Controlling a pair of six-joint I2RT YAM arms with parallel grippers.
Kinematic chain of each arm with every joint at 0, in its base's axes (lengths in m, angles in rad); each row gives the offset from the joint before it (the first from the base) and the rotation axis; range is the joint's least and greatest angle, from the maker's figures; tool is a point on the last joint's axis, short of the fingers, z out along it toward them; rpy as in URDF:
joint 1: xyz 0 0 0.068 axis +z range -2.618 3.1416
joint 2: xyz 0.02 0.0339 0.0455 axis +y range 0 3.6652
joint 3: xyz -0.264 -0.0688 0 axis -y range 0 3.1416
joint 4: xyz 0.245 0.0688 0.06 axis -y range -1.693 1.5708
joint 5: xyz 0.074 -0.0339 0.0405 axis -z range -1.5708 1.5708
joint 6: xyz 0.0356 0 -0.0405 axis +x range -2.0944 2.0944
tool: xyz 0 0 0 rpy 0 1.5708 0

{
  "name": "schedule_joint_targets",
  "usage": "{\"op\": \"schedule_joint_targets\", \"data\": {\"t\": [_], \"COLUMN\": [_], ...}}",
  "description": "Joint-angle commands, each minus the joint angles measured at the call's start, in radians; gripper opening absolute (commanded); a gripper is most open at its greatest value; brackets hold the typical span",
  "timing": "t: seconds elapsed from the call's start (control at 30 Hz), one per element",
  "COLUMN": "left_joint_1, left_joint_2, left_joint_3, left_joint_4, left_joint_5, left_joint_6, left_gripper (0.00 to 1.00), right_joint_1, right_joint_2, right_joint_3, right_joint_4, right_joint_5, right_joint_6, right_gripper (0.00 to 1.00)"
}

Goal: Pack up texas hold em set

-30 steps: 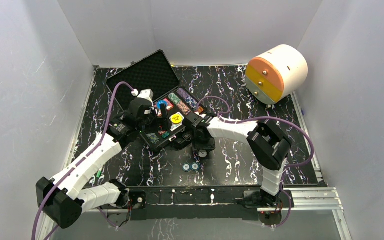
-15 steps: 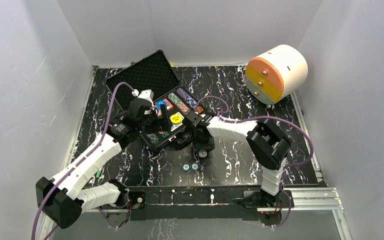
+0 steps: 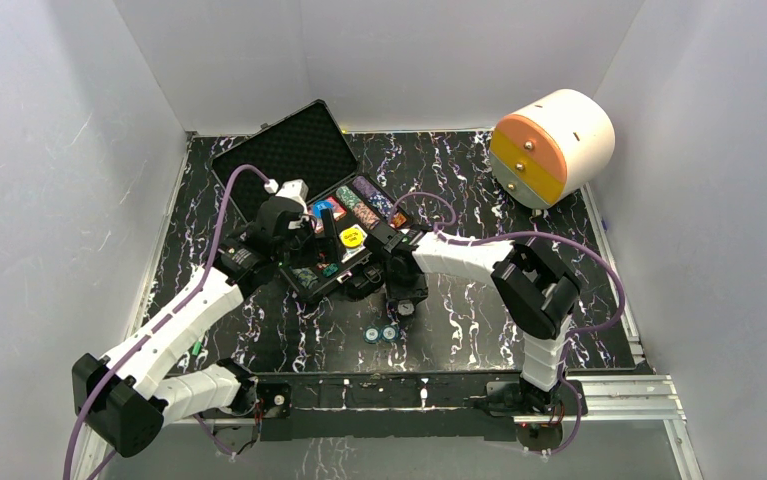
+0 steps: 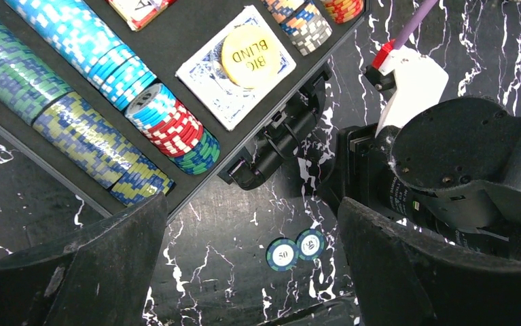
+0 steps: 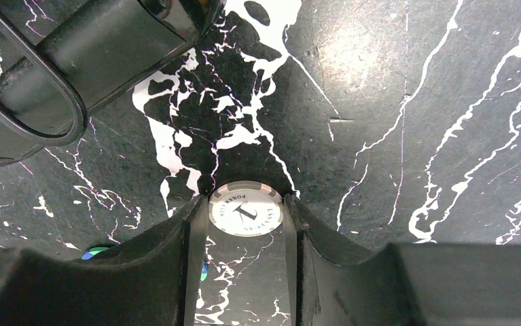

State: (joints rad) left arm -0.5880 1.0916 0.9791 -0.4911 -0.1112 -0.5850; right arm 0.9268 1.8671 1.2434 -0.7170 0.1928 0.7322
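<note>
step in hand is looking like gathering loose chips off the table (image 5: 414, 81) into the case (image 3: 284, 150). right gripper (image 5: 246, 204) is pinching a white chip (image 5: 246, 216) by its edges, chip lying flat on the table near the case handle. left gripper (image 4: 252, 207) is hanging spread wide over the case's near edge, holding nothing. case is lying open with chip rows inside. next move is likely calling for a clean lift and carry to a chip slot; two blue chips (image 4: 310, 244) are waiting nearby
</note>
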Motion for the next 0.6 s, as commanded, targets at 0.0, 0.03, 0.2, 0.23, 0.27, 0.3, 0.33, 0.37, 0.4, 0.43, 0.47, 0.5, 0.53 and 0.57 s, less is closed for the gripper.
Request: {"op": "schedule_joint_targets", "data": {"t": [0.0,0.03,0.2,0.23,0.27,0.3,0.33,0.37,0.4,0.43,0.47,0.5,0.53,0.57], "left_joint_1": [0.003,0.003,0.002,0.0,-0.004,-0.011,-0.026,-0.041,-0.056,-0.073,-0.088,-0.1,-0.111,-0.12], "left_joint_2": [-0.009,-0.013,-0.018,-0.015,-0.011,-0.006,-0.002,0.0,0.001,0.002,0.003,0.004,0.005,0.006], "left_joint_3": [-0.035,-0.052,-0.15,-0.167,-0.184,-0.198,-0.214,-0.227,-0.249,-0.269,-0.289,-0.316,-0.342,-0.368], "left_joint_4": [0.04,0.056,0.196,0.227,0.254,0.284,0.315,0.341,0.376,0.414,0.455,0.498,0.542,0.588], "left_joint_5": [0.075,0.1,0.263,0.291,0.308,0.324,0.334,0.335,0.337,0.341,0.338,0.34,0.345,0.346], "left_joint_6": [0.006,0.006,-0.003,-0.01,-0.022,-0.032,-0.041,-0.051,-0.056,-0.062,-0.074,-0.086,-0.099,-0.117], "left_gripper": [0.95,0.95,0.93,0.93,0.92,0.91,0.89,0.89,0.88,0.88,0.87,0.87,0.86,0.86], "right_joint_1": [0.006,0.006,0.002,-0.002,-0.007,-0.012,-0.02,-0.027,-0.035,-0.044,-0.052,-0.06,-0.066,-0.073], "right_joint_2": [0.02,-0.001,-0.117,-0.15,-0.175,-0.198,-0.222,-0.24,-0.258,-0.274,-0.291,-0.307,-0.32,-0.335], "right_joint_3": [-0.038,-0.042,-0.07,-0.075,-0.08,-0.086,-0.091,-0.098,-0.105,-0.111,-0.119,-0.126,-0.133,-0.141], "right_joint_4": [0.005,0.016,0.057,0.063,0.069,0.075,0.083,0.093,0.103,0.112,0.124,0.137,0.148,0.16], "right_joint_5": [-0.003,0.005,0.051,0.056,0.057,0.055,0.051,0.044,0.031,0.017,-0.002,-0.019,-0.036,-0.055], "right_joint_6": [0.022,0.041,0.104,0.113,0.127,0.144,0.155,0.164,0.173,0.183,0.194,0.204,0.215,0.228], "right_gripper": [0.43,0.43,0.43,0.43,0.43,0.44,0.44,0.44,0.44,0.44,0.44,0.44,0.45,0.45]}}
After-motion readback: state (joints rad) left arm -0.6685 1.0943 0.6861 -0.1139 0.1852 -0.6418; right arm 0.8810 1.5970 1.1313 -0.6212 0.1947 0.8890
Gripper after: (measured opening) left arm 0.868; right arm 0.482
